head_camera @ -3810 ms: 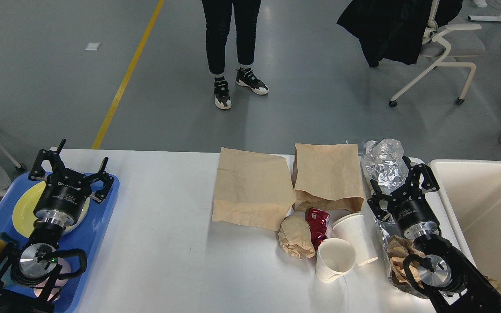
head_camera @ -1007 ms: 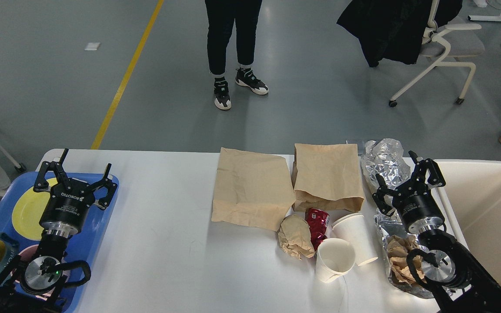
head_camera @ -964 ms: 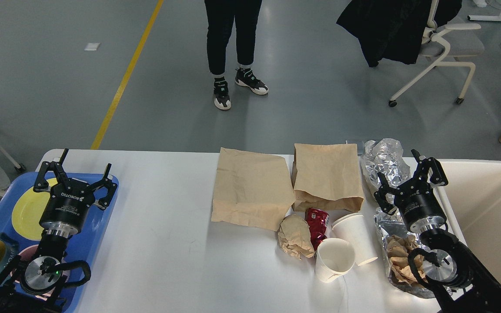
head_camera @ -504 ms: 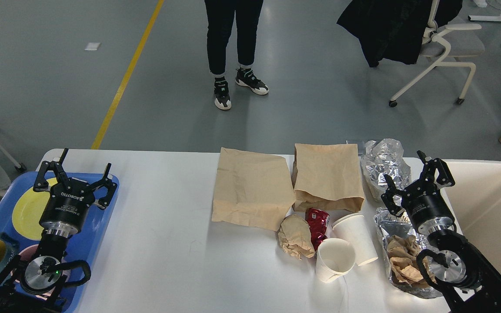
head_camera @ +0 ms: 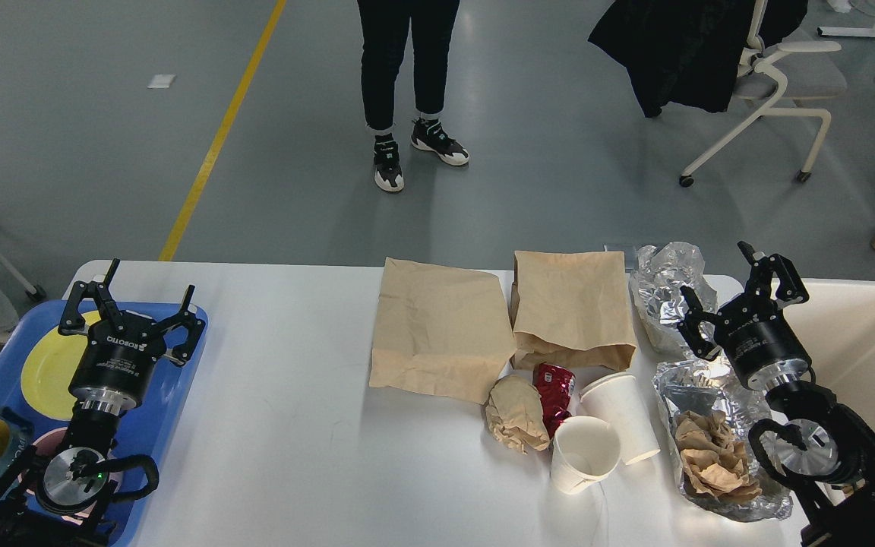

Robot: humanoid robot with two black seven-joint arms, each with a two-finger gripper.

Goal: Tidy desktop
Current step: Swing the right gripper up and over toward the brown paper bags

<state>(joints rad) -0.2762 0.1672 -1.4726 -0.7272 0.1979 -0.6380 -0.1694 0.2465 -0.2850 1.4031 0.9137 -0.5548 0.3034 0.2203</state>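
The desktop spans the near half of the scene, its left and middle stretch bare and free for movement — clutter sits only to the right. Two flat brown paper bags lie side by side at the far edge; nearer are a crumpled paper ball, a crushed red can and two white paper cups, all close together. Crumpled foil and a foil sheet holding brown paper crowd the right edge. The right gripper hovers there with fingers spread, empty, beside the cream bin. The left gripper — also spread and empty — hangs over the blue tray with its yellow plate.
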